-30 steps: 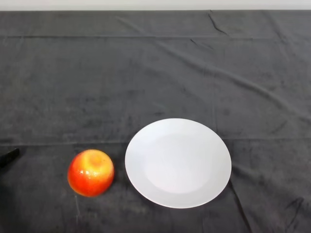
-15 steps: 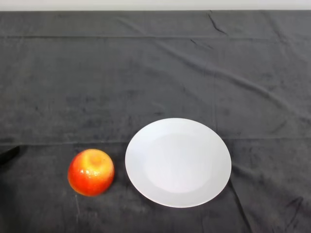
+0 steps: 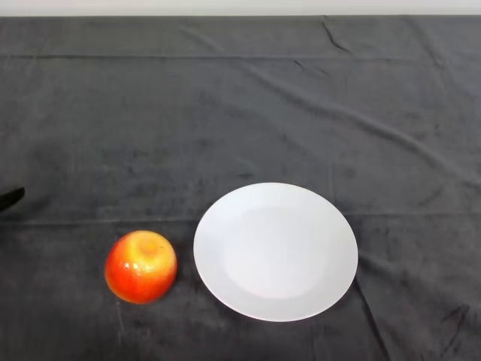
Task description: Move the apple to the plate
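Nearest you, the apple [image 3: 140,267] sits on the dark cloth toward the desk's [image 3: 248,113] front left, just beside the white plate [image 3: 275,251] but apart from it, a thin strip of cloth between them. The plate holds nothing. Neither has shifted over the last second, so the task has not begun in any real sense.

What has changed is farther back, at the desk's left edge: the black tip of your left hand [image 3: 12,198] has moved up the edge, away from you, and now lies well apart from the apple. Only that sliver shows, so you cannot tell whether the fingers are spread or curled; it has hold of nothing that you can see.

I judge the hand is only starting its approach. You will need to bring it in and forward toward the apple before any grasp.
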### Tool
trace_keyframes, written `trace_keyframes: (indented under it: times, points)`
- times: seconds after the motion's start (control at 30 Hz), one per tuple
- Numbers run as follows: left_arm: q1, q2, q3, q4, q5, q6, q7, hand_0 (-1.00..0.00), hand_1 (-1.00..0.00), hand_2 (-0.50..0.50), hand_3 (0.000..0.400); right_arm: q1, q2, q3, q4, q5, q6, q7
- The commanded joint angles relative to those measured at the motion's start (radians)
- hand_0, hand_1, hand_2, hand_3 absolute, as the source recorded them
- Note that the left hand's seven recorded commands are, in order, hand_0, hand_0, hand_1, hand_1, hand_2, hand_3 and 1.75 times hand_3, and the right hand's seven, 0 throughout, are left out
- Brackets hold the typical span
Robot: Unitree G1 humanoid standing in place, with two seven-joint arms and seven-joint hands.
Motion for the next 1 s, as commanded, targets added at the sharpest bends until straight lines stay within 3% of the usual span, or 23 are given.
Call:
trace_keyframes:
  times: [0.03,0.27,0.53,0.8,1.0]
  points:
    - [-0.054,0.041,-0.038,-0.015,0.020,0.023,-0.036,0.00,0.00,0.00,0.000,0.035,0.035,-0.0276,0.085,0.0051,0.054,0.0066]
    - [0.017,0.065,-0.088,-0.213,0.024,0.109,-0.188,0.00,0.00,0.00,0.000,0.035,0.036,-0.0312,0.084,0.0018,0.055,0.0071]
    - [0.174,0.125,-0.109,-0.530,-0.015,0.217,-0.377,0.00,0.00,0.00,0.000,0.038,0.037,-0.0355,0.078,-0.0027,0.059,0.0066]
    - [0.354,0.169,-0.123,-0.840,-0.057,0.331,-0.512,0.00,0.00,0.00,0.000,0.041,0.039,-0.0396,0.068,-0.0073,0.064,0.0055]
    - [0.434,0.213,-0.127,-0.995,-0.086,0.408,-0.607,0.00,0.00,0.00,0.000,0.043,0.040,-0.0424,0.063,-0.0104,0.068,0.0049]
